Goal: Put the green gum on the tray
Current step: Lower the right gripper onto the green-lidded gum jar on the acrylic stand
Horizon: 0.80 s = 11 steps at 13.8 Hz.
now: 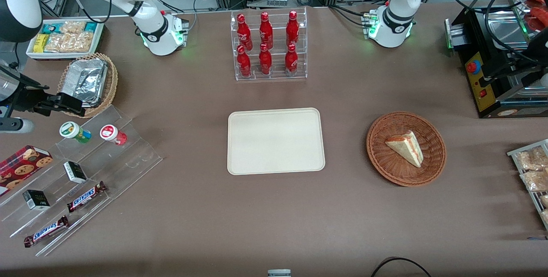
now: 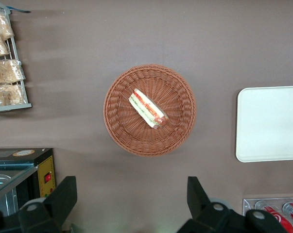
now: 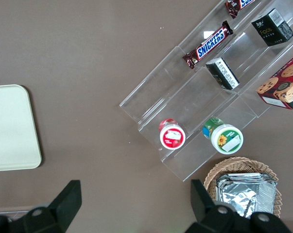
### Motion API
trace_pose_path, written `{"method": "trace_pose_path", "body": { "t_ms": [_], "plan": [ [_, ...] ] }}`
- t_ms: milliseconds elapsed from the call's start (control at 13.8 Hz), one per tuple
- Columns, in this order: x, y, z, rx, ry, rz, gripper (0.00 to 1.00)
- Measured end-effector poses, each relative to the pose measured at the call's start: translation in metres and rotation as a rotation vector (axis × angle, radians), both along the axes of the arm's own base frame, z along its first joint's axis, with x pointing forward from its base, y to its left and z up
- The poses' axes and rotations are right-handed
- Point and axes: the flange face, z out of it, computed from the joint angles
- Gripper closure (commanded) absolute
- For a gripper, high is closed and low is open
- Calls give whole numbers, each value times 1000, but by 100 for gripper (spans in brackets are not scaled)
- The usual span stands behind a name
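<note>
Green gum (image 1: 75,132) up on the top step of the clear stand (image 1: 81,183), just beside the red gum (image 1: 113,134). Gripper (image 3: 131,206) high above the table near the stand, fingers wide apart, holding nothing. Tray (image 1: 275,141) well apart, bare brown table all around its edges. "SNICKERS" on two bars (image 1: 87,196) lower down.

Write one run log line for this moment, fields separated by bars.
phase: approach | hand: open, above table near stand | green gum: on acrylic stand | tray: empty
</note>
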Motion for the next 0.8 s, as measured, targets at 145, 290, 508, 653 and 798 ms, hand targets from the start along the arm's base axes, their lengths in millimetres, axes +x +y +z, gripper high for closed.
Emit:
{"method": "trace_pose_path", "body": {
  "t_ms": [145,290,508,653,798],
  "plan": [
    [0,0,0,0,0,1,0],
    [0,0,-2,0,3,-1,0],
    [-1,-24,-27,39,19,34,0],
    [-4,-60,-56,52,-3,131,0],
    [-14,-95,-81,61,-28,265,0]
  ]
}}
